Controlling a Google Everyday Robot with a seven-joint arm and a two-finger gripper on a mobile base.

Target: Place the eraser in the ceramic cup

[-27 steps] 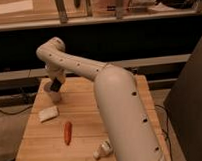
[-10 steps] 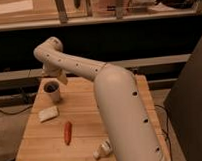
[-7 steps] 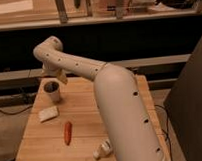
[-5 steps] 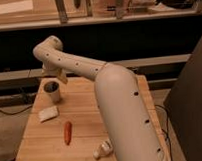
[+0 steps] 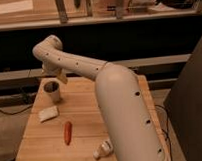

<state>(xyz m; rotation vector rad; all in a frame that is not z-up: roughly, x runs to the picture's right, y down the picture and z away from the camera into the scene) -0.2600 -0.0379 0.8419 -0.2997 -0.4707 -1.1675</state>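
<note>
The ceramic cup (image 5: 52, 90) stands upright at the far left of the wooden table (image 5: 86, 120), with a dark inside. My gripper (image 5: 61, 76) hangs just above and to the right of the cup's rim, at the end of the white arm (image 5: 79, 66) that reaches in from the right. The black eraser does not show anywhere in view; whether it lies inside the cup cannot be told.
A pale flat block (image 5: 48, 113) lies in front of the cup. An orange carrot (image 5: 68, 132) lies nearer the front edge. A small white object (image 5: 103, 149) lies at the front next to the arm's base. A dark shelf runs behind the table.
The gripper was down at the cup's mouth 2.7 s ago and has lifted clear of it. Over the last second nothing has visibly moved.
</note>
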